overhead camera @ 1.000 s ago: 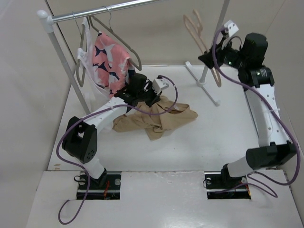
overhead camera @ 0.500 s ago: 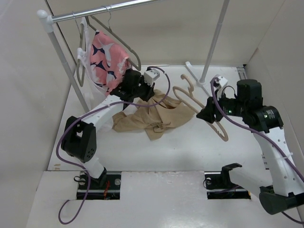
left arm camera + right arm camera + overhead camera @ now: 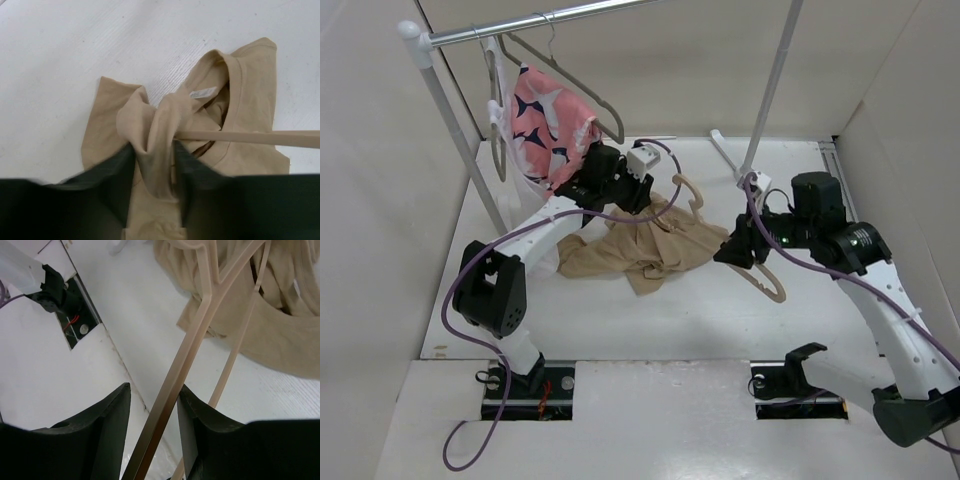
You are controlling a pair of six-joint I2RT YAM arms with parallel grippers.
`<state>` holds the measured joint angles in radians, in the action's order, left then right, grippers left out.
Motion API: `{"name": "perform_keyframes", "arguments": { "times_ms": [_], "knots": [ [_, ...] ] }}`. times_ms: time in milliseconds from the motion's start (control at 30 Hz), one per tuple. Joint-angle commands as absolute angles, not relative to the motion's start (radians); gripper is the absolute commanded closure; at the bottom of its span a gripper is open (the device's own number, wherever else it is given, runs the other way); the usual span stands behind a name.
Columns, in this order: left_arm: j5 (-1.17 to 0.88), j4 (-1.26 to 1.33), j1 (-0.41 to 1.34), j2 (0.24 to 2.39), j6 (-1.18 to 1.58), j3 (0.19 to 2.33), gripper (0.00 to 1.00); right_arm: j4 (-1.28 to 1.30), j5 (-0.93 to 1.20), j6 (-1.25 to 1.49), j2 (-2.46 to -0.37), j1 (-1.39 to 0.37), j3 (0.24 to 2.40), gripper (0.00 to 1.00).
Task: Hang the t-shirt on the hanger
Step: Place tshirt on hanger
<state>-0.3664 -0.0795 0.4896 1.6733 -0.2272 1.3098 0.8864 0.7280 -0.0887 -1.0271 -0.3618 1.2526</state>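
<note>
Top view: pink printed garment (image 3: 552, 122) hangs on the rail far left, and the left tool (image 3: 618, 192) is just right of it, over the crumpled tan t-shirt (image 3: 645, 250) lying mid-desk (image 3: 720, 320). Only the left wrist view shows its fingers (image 3: 110, 185) pinching a raised fold, white neck label (image 3: 202, 93) nearby. Cream hanger (image 3: 770, 285) slants over the shirt's right edge, hook up-left. Right tool (image 3: 152, 395) is clenched on the hanger bar, clear in the right wrist view only.

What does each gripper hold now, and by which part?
The left gripper holds the t-shirt by a bunched fold near the collar; the right gripper holds the hanger by one straight arm.
</note>
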Motion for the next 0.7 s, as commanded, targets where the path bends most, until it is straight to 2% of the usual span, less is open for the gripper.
{"name": "perform_keyframes", "arguments": {
  "times_ms": [0,67,133,233,300,367,400,533,567,667],
  "knots": [
    [-0.399,-0.077,0.489,1.658,-0.253,1.361,0.63,0.724,0.785,-0.049,-1.02,-0.39,1.218,1.0],
    [-0.408,-0.077,0.489,1.658,-0.264,1.352,0.58,0.661,0.785,-0.049,-1.02,-0.39,1.168,1.0],
    [-0.408,-0.077,0.489,1.658,-0.264,1.338,0.58,0.617,0.808,-0.049,-1.031,-0.39,1.132,1.0],
    [-0.408,-0.077,0.489,1.658,-0.273,1.296,0.7,0.566,0.821,-0.063,-1.074,-0.379,1.098,1.0],
    [-0.397,-0.077,0.489,1.658,-0.29,1.269,0.72,0.577,0.821,-0.101,-1.103,-0.37,1.088,1.0],
    [-0.387,-0.077,0.489,1.658,-0.299,1.25,0.67,0.603,0.821,-0.123,-1.117,-0.357,1.088,1.0],
    [-0.387,-0.077,0.489,1.658,-0.31,1.241,0.6,0.623,0.81,-0.132,-1.117,-0.342,1.088,1.0],
    [-0.344,-0.077,0.489,1.677,-0.287,1.209,0.45,0.656,0.792,-0.153,-1.117,-0.308,1.098,1.0],
    [-0.325,-0.086,0.489,1.69,-0.287,1.209,0.38,0.67,0.781,-0.166,-1.117,-0.308,1.112,1.0],
    [-0.293,-0.086,0.489,1.719,-0.236,1.222,0.3,0.715,0.772,-0.176,-1.126,-0.279,1.123,1.0]
  ]
}}
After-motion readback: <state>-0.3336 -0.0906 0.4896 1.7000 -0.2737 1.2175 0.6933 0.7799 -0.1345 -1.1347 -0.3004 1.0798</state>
